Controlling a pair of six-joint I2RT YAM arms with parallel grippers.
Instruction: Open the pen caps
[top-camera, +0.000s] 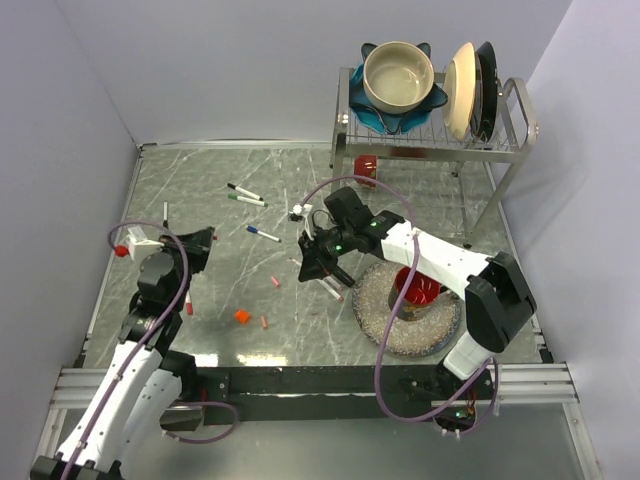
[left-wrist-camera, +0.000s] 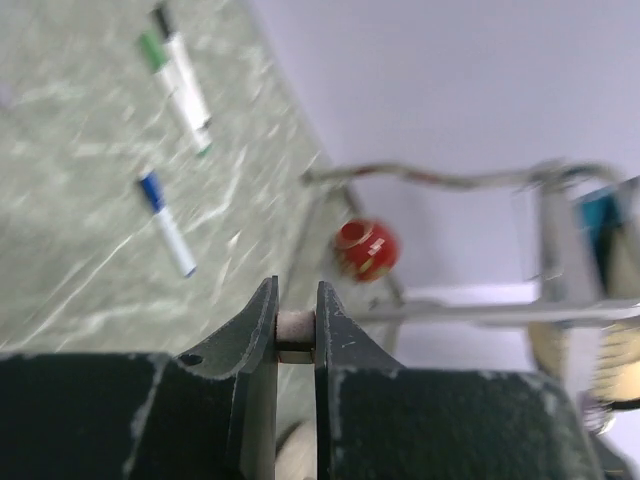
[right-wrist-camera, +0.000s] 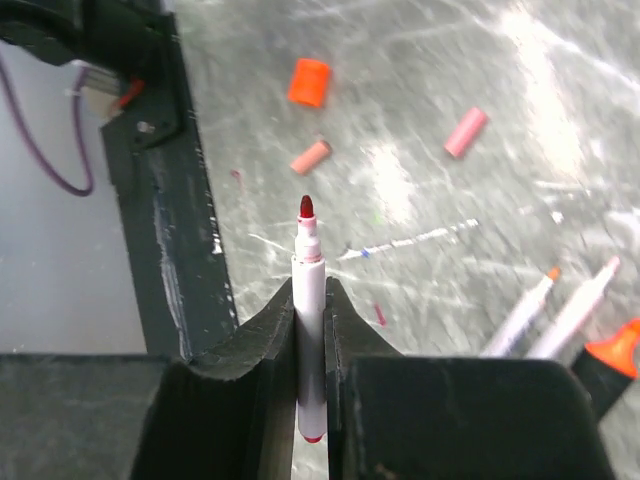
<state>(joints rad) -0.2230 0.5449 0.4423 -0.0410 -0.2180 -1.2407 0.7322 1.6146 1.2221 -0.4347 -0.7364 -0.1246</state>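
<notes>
My right gripper (right-wrist-camera: 310, 300) is shut on a slim white marker (right-wrist-camera: 309, 330) whose bare red tip (right-wrist-camera: 306, 207) points away from the wrist, over the middle of the table (top-camera: 312, 262). Between the fingers of my shut left gripper (left-wrist-camera: 297, 318) sits a small pale pink pen cap (left-wrist-camera: 295, 326). That gripper hovers at the left of the table (top-camera: 208, 243), where the cap is hidden. Loose pen caps lie on the marble: an orange one (right-wrist-camera: 308, 82) (top-camera: 241, 316) and two pink ones (right-wrist-camera: 311, 157) (right-wrist-camera: 465, 132). Capped markers lie farther back, black (top-camera: 245, 189), green (top-camera: 247, 200) and blue (top-camera: 263, 234).
Uncapped markers (right-wrist-camera: 520, 315) and an orange highlighter (right-wrist-camera: 612, 352) lie beside my right gripper. A round mesh dish (top-camera: 372, 300) holding a red cup (top-camera: 418, 288) sits at the front right. A dish rack (top-camera: 520, 120) with bowls and plates and a red mug (top-camera: 365, 165) stand at the back.
</notes>
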